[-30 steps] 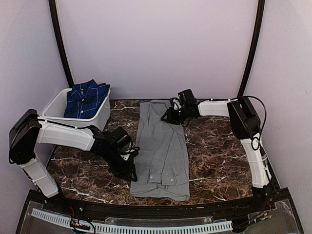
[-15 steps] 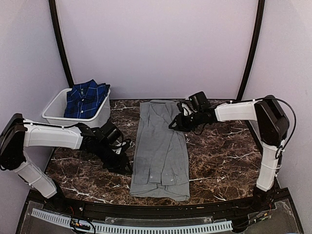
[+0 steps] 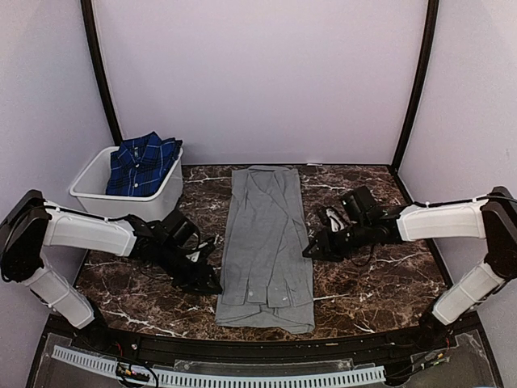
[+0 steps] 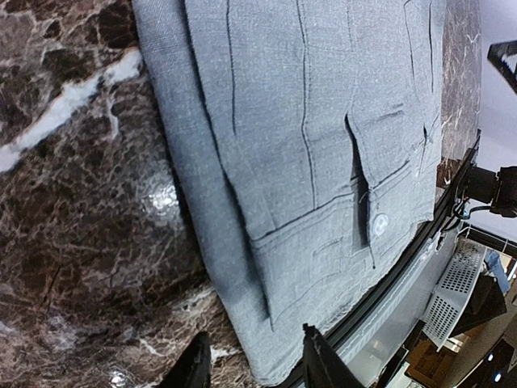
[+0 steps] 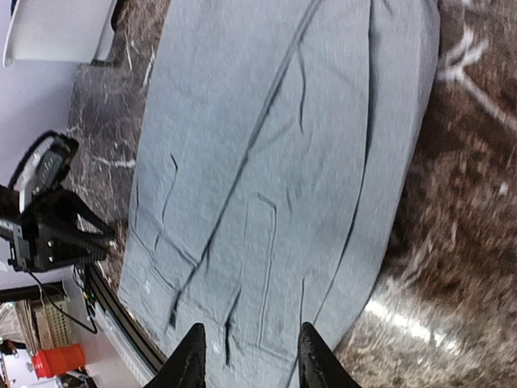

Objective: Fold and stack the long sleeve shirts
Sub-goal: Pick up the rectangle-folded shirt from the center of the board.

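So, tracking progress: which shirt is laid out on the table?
The plain grey shirt, spread lengthwise in the middle of the marble table; the blue plaid shirt sits bundled in the white tub.

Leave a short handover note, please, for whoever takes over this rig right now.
Left end effector: open, empty, low at the left edge of the grey shirt, toward its near end.
Right end effector: open, empty, by the right edge, mid-length.
Grey shirt: flat mid-table, sides and sleeves folded in, a long strip.
Plaid shirt: bunched in the white tub, far left.
Left to do: fold the grey shirt crosswise, fold the plaid shirt, stack them.
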Robot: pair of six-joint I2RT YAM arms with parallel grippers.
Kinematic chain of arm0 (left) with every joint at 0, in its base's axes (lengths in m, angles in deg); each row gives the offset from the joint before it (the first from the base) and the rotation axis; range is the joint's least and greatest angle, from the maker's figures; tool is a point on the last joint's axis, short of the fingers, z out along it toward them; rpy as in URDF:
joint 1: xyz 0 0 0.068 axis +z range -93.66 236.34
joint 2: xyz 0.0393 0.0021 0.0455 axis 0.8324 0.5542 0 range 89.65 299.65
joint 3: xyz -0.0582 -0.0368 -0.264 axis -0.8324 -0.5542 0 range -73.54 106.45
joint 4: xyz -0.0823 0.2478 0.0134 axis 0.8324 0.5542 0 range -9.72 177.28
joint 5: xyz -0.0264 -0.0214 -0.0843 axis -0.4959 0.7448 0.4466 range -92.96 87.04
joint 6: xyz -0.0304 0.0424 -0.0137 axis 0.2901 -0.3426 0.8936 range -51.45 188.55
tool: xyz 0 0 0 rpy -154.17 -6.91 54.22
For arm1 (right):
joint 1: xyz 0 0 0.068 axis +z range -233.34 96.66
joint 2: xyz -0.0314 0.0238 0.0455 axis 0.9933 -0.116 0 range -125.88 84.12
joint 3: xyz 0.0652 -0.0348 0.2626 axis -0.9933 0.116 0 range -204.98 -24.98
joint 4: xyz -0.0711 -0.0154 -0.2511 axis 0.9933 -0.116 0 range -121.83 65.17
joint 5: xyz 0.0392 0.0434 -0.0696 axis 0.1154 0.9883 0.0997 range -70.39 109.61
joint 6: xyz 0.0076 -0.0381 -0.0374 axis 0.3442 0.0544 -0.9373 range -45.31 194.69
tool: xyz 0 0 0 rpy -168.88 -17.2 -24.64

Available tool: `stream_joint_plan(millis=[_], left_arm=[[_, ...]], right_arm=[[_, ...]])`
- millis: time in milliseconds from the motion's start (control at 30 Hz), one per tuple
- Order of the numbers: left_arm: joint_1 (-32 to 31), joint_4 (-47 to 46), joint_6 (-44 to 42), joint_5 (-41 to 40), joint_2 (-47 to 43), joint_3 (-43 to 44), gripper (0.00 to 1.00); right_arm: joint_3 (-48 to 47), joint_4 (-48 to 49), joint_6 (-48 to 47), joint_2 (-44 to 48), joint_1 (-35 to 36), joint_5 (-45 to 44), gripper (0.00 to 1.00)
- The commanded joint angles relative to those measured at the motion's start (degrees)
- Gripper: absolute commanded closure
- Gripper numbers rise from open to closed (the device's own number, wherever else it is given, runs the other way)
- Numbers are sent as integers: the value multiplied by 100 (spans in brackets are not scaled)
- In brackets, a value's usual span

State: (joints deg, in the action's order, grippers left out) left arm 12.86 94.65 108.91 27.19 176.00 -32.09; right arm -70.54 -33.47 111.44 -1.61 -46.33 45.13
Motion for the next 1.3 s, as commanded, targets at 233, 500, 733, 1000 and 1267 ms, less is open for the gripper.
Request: stream_joint_plan(millis=[233, 500, 733, 1000, 1267], left_arm=[[34, -498, 99, 427, 31, -508, 60], [34, -736, 172, 543, 195, -614, 60], [36, -954, 306, 606, 388, -576, 61], [33, -1158, 398, 726, 552, -523, 68], [33, -1413, 579, 919, 555, -515, 81]], right_arm=[[1402, 337, 1238, 892, 881, -3, 63], [1949, 911, 1887, 1034, 1270, 32, 63], [2206, 1512, 2191, 879, 1308, 46, 63], [2263, 2054, 2361, 524, 1308, 68, 64], [2288, 2206, 2413, 511, 1308, 33, 76]])
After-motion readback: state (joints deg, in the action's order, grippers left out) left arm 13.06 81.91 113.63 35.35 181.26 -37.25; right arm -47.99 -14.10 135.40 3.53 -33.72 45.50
